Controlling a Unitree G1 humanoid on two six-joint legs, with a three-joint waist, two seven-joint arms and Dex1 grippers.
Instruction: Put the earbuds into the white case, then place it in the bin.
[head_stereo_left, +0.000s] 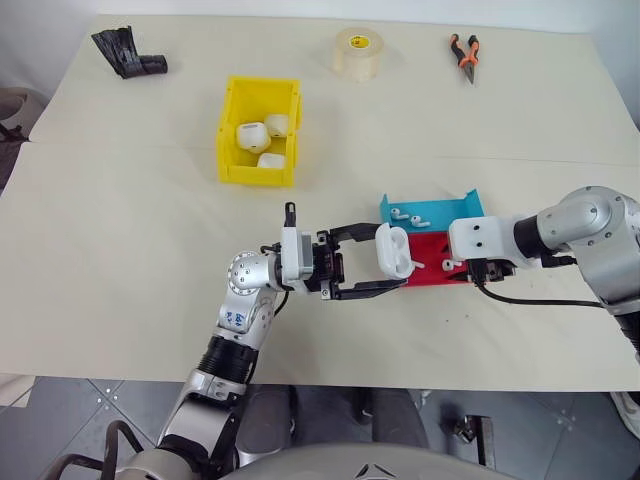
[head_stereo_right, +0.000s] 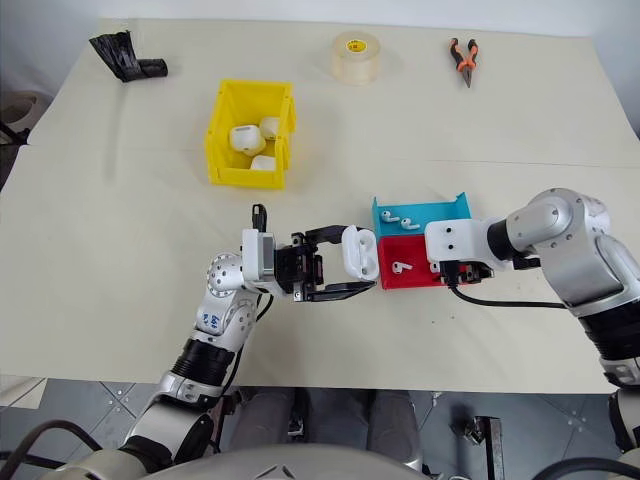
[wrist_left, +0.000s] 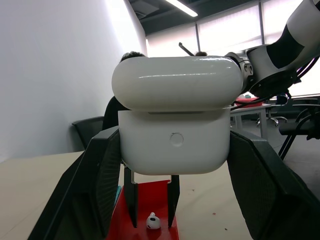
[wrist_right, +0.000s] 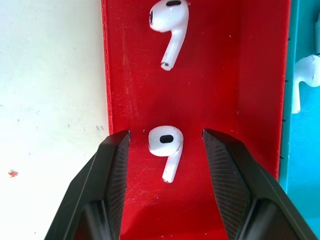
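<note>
Left tool (head_stereo_left: 362, 262) clamps the white case (head_stereo_left: 392, 250); right tool (wrist_right: 166, 145), half-open, straddles an earbud (wrist_right: 166, 146) between red tray (wrist_right: 235, 85) walls.

bin (head_stereo_left: 231, 140): far, holds cases | trays (head_stereo_left: 430, 268): right, hold earbuds (wrist_right: 167, 145) | tape (head_stereo_left: 358, 53), pliers (head_stereo_left: 463, 55): far edge

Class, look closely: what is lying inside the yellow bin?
Inside the yellow bin, three white cases are visible. Whether anything lies underneath them cannot be seen; they cover part of the floor.
</note>
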